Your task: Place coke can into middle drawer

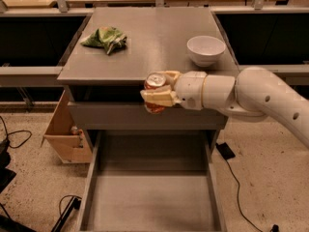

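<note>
The coke can [155, 81], red-orange with a silver top, is held upright in my gripper [161, 89], whose cream fingers are shut around its sides. It hangs in front of the cabinet's front edge, above the open middle drawer [149, 197]. The drawer is pulled out toward the camera and shows a flat grey floor and low thin side walls. My white arm [251, 98] reaches in from the right.
On the grey cabinet top [145, 47] lie a green snack bag [106, 38] at the left and a round white bowl [205, 50] at the right. A wooden box [65, 134] stands on the floor to the left, with black cables [14, 144] nearby.
</note>
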Robot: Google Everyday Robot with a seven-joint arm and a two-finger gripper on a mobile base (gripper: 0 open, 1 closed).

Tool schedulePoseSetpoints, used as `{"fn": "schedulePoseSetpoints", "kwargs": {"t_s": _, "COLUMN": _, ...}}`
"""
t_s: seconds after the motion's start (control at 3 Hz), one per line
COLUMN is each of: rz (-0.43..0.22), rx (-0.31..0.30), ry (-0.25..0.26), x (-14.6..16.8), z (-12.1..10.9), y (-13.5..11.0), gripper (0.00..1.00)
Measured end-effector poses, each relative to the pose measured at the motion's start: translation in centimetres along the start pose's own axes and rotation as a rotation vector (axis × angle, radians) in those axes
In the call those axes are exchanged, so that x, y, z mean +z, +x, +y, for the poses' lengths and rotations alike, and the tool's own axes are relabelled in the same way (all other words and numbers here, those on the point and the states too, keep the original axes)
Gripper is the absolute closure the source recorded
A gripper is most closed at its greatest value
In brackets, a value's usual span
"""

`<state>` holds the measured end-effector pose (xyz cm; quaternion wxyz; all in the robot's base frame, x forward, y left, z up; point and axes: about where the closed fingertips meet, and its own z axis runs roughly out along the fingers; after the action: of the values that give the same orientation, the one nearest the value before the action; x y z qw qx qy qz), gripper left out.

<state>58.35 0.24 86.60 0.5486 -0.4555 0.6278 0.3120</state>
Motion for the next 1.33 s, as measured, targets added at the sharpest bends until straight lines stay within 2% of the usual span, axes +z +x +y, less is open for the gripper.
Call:
{"fn": "schedulePoseSetpoints", "kwargs": {"t_s": 0.33, "rz": 0.035, "rx": -0.007, "ry": -0.06, "x": 2.4, "z": 3.3, "y": 6.7, "gripper": 1.0}}
{"fn": "schedulePoseSetpoints", "kwargs": {"t_s": 0.67, "rz": 0.034, "rx": -0.01, "ry": -0.097, "x": 4.9, "z": 4.4, "y": 12.9, "gripper": 1.0}}
{"fn": "schedulePoseSetpoints", "kwargs": {"t_s": 1.0, "rz": 0.008, "rx": 0.011, "ry": -0.108, "x": 6.4, "z": 5.0, "y": 18.8, "gripper": 1.0}}
{"fn": "schedulePoseSetpoints", "kwargs": {"t_s": 1.33, "rz": -0.009, "rx": 0.08, "ry": -0.103, "x": 6.9, "z": 5.5, "y": 23.1, "gripper": 1.0}}
